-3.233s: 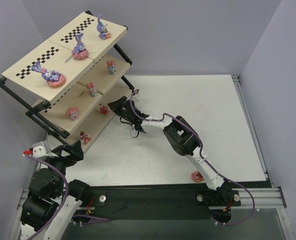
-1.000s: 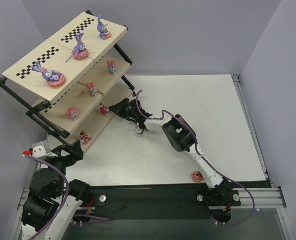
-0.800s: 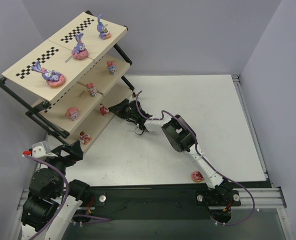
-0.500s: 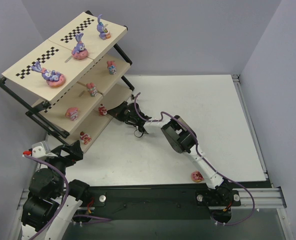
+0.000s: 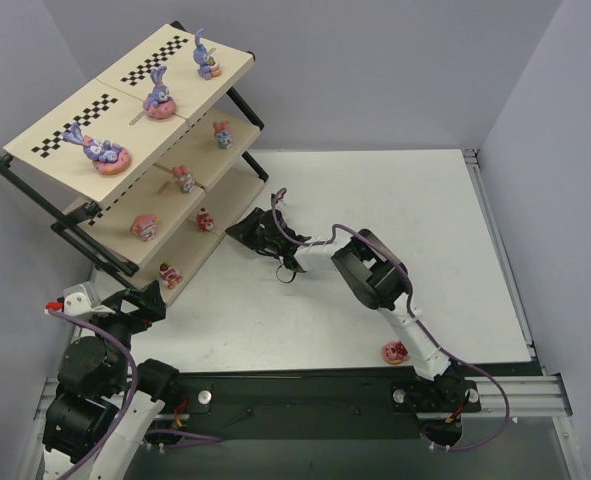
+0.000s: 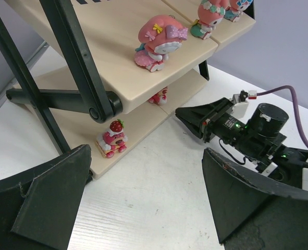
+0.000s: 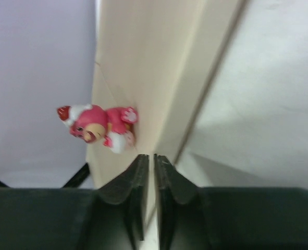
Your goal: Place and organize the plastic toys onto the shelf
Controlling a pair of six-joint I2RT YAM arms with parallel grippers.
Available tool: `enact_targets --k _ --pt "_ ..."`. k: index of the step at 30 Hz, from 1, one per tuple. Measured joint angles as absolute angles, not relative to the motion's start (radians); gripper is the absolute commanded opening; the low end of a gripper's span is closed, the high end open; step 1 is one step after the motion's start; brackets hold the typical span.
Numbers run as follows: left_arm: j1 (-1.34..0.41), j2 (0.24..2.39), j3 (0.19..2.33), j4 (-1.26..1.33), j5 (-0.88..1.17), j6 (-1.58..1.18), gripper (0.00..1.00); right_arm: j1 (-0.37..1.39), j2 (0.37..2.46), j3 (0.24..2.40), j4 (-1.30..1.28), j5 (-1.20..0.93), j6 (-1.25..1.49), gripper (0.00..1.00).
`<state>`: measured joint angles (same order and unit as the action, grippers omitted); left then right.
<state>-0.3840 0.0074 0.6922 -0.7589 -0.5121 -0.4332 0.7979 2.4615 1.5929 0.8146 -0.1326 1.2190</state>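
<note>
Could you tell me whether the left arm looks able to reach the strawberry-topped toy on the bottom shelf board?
Probably yes. The left hand is open and faces the toy, which stands at the board's near edge. Only bare table lies between, and the black frame leg sits off to the side.

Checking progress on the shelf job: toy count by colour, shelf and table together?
Purple bunnies: 3
Pink or red figures: 6
Total: 9
</note>
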Motion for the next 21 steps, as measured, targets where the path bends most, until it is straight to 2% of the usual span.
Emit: enact_targets --k 6,14,16,21 --pt "-0.379 0.007 0.692 -0.759 -0.512 -0.433 0.97 0.805 2.27 1.37 0.701 -0.046 1.105 0.31" --pt "-0.373 0.007 0.692 -0.756 -0.5 -0.432 0.97 0.911 1.851 1.043 0.49 0.268 0.978 0.5" --pt "-0.371 0.007 0.692 -0.754 -0.492 -0.43 0.97 0.961 1.759 0.999 0.385 0.376 0.989 0.56" --pt "-0.371 0.007 0.692 -0.752 -0.478 -0.425 0.97 1.053 1.57 0.92 -0.009 0.609 1.155 0.57"
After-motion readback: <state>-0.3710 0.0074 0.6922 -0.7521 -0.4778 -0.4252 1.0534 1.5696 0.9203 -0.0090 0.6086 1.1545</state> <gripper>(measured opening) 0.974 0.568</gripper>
